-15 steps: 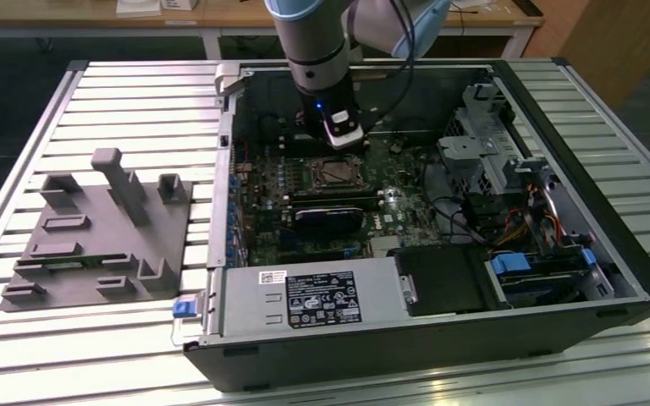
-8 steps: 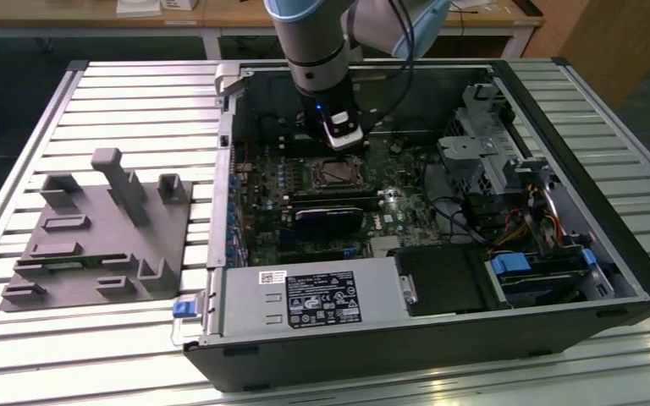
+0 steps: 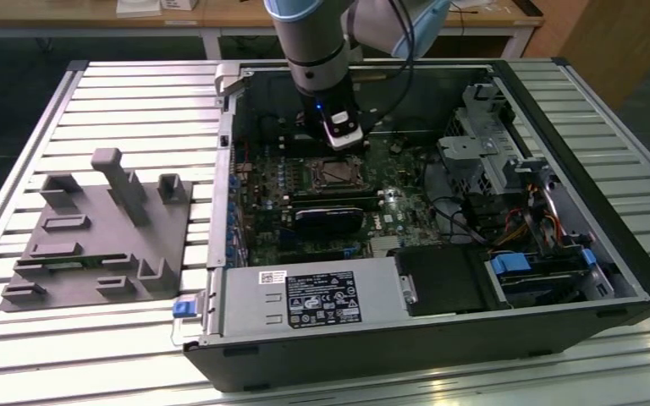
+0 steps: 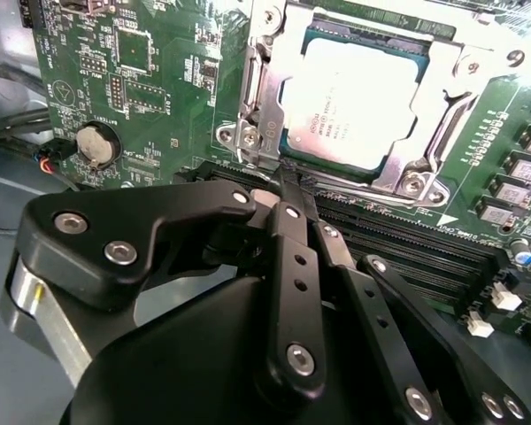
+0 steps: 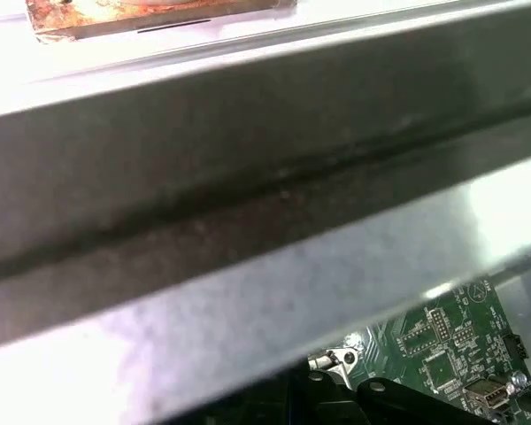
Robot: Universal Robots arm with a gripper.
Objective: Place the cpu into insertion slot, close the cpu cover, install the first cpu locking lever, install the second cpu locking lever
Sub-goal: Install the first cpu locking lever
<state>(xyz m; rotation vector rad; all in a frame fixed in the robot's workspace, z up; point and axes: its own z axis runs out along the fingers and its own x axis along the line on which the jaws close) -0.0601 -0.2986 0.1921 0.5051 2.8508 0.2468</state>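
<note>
The cpu [image 4: 350, 97] lies flat in the insertion slot [image 3: 334, 173] on the green motherboard [image 4: 150, 80]. The silver cpu cover [image 4: 442, 93] is folded down around it, with the chip showing through its window. A thin silver locking lever [image 4: 250, 84] runs along the socket's side. My gripper [image 4: 288, 184] is shut, its black fingers [image 4: 296, 257] pressed together with the tips at the socket's corner beside that lever's end. In the exterior view the gripper [image 3: 344, 142] hangs low inside the open case, just behind the socket.
Long black memory slots [image 4: 407, 248] run right beside the fingers. A coin battery [image 4: 96, 144] sits on the board. A black card [image 3: 331, 222] and the power supply [image 3: 314, 300] lie nearer the case's front. A grey fixture [image 3: 99, 228] stands on the slatted table. The case's metal wall [image 5: 248, 177] is close to the wrist.
</note>
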